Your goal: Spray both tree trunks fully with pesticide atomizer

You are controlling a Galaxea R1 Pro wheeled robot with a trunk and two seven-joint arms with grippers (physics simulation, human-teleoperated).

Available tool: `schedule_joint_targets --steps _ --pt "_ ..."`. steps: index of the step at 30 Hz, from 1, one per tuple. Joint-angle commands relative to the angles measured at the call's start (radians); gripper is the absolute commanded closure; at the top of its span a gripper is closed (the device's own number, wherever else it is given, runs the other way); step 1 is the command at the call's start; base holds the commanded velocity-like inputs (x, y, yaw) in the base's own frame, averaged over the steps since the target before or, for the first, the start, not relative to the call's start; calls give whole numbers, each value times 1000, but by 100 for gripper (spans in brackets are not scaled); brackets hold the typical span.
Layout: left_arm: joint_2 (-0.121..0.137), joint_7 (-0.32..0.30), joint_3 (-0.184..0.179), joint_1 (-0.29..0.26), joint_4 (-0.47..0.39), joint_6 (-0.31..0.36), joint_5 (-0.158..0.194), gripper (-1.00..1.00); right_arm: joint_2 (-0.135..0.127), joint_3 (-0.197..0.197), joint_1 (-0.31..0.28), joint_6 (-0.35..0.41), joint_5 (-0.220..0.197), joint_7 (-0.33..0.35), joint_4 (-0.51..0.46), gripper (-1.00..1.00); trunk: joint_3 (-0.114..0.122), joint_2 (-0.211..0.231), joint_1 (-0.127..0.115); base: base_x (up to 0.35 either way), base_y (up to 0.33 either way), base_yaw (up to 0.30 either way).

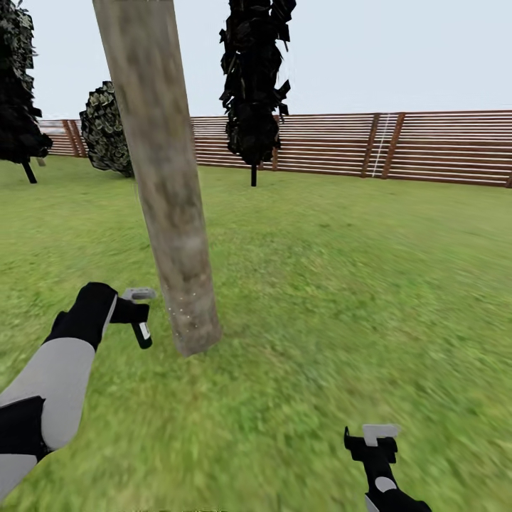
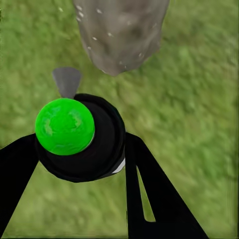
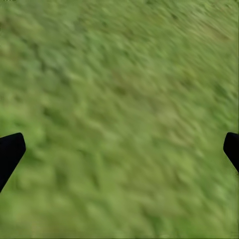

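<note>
Left pincer (image 2: 79, 149) clamps the atomizer (image 2: 74, 134), nozzle toward the speckled tree trunk (image 1: 167, 192); right pincer (image 3: 119, 149) spread wide

I see a mottled grey-tan tree trunk (image 1: 167, 192) flecked white, blurry green grass (image 1: 341, 284), brown slatted fence (image 1: 441, 146), bright green atomizer (image 2: 64, 127) cap.

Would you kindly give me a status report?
Left hand shut on atomizer, aimed at trunk. White specks on trunk base. Right hand open, empty. Nothing in the way.
</note>
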Motion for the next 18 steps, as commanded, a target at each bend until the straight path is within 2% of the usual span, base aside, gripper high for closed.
schedule_joint_targets --steps 1,18 --pt "-1 -9 4 -1 1 2 -11 100 0 -4 0 -1 10 -5 1 -100 -1 0 0 0 -274 245" --pt "-2 -6 5 -1 4 3 -8 100 -2 -4 -1 -1 11 -5 1 -100 -1 0 0 0 -275 18"
